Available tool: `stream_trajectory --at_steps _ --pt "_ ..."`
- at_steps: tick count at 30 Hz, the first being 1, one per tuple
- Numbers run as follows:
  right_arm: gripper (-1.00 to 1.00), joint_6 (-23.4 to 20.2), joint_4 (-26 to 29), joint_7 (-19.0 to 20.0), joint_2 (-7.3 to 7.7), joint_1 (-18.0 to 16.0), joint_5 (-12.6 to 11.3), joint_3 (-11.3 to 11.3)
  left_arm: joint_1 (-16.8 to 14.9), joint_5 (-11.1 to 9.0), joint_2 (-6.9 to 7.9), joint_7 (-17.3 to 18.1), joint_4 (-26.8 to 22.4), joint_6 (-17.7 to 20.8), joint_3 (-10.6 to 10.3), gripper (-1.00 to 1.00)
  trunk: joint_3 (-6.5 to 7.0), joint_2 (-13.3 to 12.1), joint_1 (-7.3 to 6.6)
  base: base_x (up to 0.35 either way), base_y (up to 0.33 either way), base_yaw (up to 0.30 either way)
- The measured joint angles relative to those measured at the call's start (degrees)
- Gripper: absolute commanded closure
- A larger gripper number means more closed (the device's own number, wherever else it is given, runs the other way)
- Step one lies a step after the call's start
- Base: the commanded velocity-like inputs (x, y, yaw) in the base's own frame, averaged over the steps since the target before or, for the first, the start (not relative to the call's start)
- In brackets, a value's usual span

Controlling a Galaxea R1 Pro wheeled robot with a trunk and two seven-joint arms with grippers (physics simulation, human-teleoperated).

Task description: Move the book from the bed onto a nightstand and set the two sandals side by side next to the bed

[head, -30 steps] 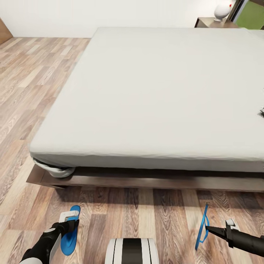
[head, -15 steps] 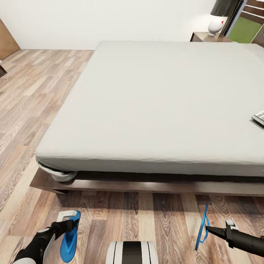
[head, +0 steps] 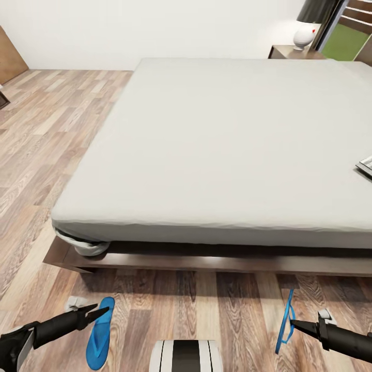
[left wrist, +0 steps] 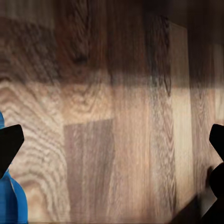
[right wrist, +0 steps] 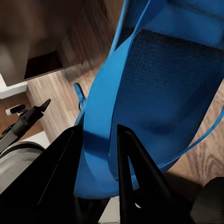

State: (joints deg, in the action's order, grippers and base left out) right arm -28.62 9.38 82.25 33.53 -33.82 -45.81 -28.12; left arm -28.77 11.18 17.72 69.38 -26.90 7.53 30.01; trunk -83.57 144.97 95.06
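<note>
The right gripper (head: 292, 323) is clenched on one sandal (head: 285, 320), holding it on edge off the floor (head: 217, 305) with its sole turned sideways; in the right wrist view the two fingers (right wrist: 128, 158) pinch the blue strap (right wrist: 154, 93) between them. The other sandal (head: 101, 333) lies flat on the floor at the foot of the bed (head: 227, 150), its long axis running toward the bed frame. The left gripper (head: 95, 313) is released, its fingers spread and empty, just beside that flat sandal's near edge; in the left wrist view the blue shows next to one finger (left wrist: 9, 142), not between the pair.

The two sandals are well apart, with the robot's base between them. The relation that counts: the held sandal hangs to the right of the lying one, its length already roughly parallel to it, so the right arm is the one to carry it across leftward and lay it flat alongside.

The book (head: 366, 167) rests on the mattress at the far right edge of the head view, cut off by the frame, and the nightstand (head: 289, 51) stands beyond the bed's far corner
</note>
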Motion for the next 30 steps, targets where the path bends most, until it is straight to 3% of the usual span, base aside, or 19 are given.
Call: stream_trajectory --at_steps 4,8,12,17,20,25,27,28,30 --pt "1.00 0.17 -0.65 -0.61 -0.08 0.00 0.19 -0.47 0.06 0.15 0.20 0.12 3.08 -0.21 0.03 -1.00 0.00 0.00 0.00 0.000 0.259 0.000" --pt "1.00 1.81 -1.17 -1.72 -0.14 0.01 0.36 -0.63 0.08 0.23 1.59 0.15 5.47 -0.32 -0.06 -1.00 0.00 0.00 0.00 0.000 0.281 0.000" --pt "1.00 5.89 -3.15 -11.88 -0.36 0.02 0.52 -0.77 0.08 0.30 1.83 0.16 6.02 -1.05 -0.16 -1.00 0.00 0.00 0.00 0.000 0.284 0.000" --pt "1.00 6.55 -3.15 -29.14 -0.51 0.02 0.64 -0.42 0.08 0.30 1.85 0.16 6.08 -1.30 -0.17 -1.00 0.00 0.00 0.00 -0.003 0.284 0.000" --pt "1.00 6.47 -3.09 -31.95 -0.53 0.01 0.51 -0.22 0.08 0.33 1.85 0.16 6.08 -1.33 -0.17 -1.00 0.00 0.00 0.01 -0.072 0.283 0.000" --pt "1.00 6.46 -3.01 -32.90 -0.53 0.01 0.56 -0.16 0.08 0.34 1.74 0.15 6.08 -1.37 -0.18 -1.00 0.00 0.00 0.01 -0.137 0.276 0.000" --pt "1.00 6.50 -2.85 -35.86 -0.53 0.01 0.64 -0.22 0.08 0.34 1.77 0.16 6.08 -1.33 -0.18 -1.00 0.00 0.00 0.01 -0.150 0.274 0.000" --pt "1.00 6.56 -2.61 -40.15 -0.52 0.00 0.70 -0.32 0.08 0.33 1.81 0.16 6.08 -1.30 -0.18 -1.00 0.00 0.00 0.02 -0.150 0.274 0.000" --pt "1.00 6.47 -2.39 -43.34 -0.53 -0.02 0.52 -0.21 0.08 0.34 1.86 0.16 6.08 -1.29 -0.17 -1.00 0.00 0.00 0.01 -0.149 0.274 0.000"
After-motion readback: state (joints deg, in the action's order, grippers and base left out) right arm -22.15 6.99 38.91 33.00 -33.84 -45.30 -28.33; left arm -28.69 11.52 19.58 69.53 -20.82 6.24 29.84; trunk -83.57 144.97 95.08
